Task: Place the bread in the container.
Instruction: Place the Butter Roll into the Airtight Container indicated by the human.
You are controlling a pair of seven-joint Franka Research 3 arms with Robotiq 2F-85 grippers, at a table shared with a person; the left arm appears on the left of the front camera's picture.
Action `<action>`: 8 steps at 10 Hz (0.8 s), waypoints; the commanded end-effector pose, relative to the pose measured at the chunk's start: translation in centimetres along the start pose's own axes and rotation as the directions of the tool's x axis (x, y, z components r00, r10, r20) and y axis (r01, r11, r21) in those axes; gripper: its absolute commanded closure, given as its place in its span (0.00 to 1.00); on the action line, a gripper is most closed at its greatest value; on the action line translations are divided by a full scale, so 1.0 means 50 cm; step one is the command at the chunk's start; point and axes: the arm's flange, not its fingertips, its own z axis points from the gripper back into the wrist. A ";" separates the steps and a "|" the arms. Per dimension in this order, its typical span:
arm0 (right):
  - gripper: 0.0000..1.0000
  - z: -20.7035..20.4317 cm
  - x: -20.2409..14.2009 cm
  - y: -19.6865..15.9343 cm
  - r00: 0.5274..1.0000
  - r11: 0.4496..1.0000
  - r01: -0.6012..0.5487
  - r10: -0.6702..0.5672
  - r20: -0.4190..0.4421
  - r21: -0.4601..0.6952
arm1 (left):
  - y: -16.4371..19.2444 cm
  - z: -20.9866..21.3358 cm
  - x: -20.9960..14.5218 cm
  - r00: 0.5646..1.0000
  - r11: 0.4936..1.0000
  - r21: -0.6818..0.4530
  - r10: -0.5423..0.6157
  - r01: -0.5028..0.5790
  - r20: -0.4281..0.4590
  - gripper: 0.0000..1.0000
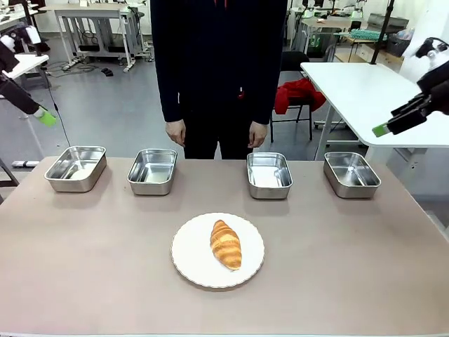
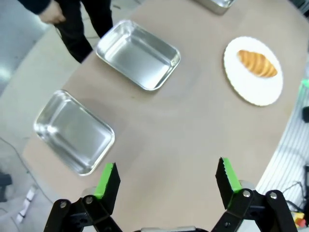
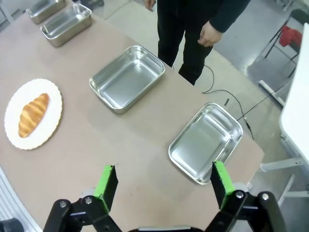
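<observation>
Front view: the bread (image 1: 226, 243) lies on a white plate (image 1: 189, 263), near the middle of the near edge of the tabletop (image 1: 351, 267). Four containers (image 1: 152, 170) stand in a row along the far edge, apart from the plate. The left gripper (image 1: 46, 116) hangs high over the left part of the tabletop, and the right gripper (image 1: 382, 129) high over the right part.

Left wrist view: the left gripper's fingers (image 2: 108, 180) stand wide apart above bare tabletop, well apart from the bread.

Right wrist view: the right gripper's fingers (image 3: 107, 182) are also wide apart.
</observation>
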 end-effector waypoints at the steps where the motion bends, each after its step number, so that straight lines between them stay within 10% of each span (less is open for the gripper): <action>1: 0.00 -0.018 0.024 0.024 0.999 1.000 0.016 -0.016 -0.031 0.007 | -0.042 -0.016 0.036 0.999 0.999 -0.023 0.034 -0.033 0.017 0.00; 4: 0.00 -0.018 0.015 0.021 1.000 1.000 -0.012 0.012 -0.023 0.006 | -0.027 -0.015 0.029 1.000 1.000 -0.008 0.010 -0.010 0.001 0.00; 8: 0.00 0.152 -0.024 -0.165 0.993 0.996 -0.048 0.039 0.115 0.073 | 0.119 0.112 -0.019 0.981 0.972 -0.213 -0.056 0.096 0.186 0.00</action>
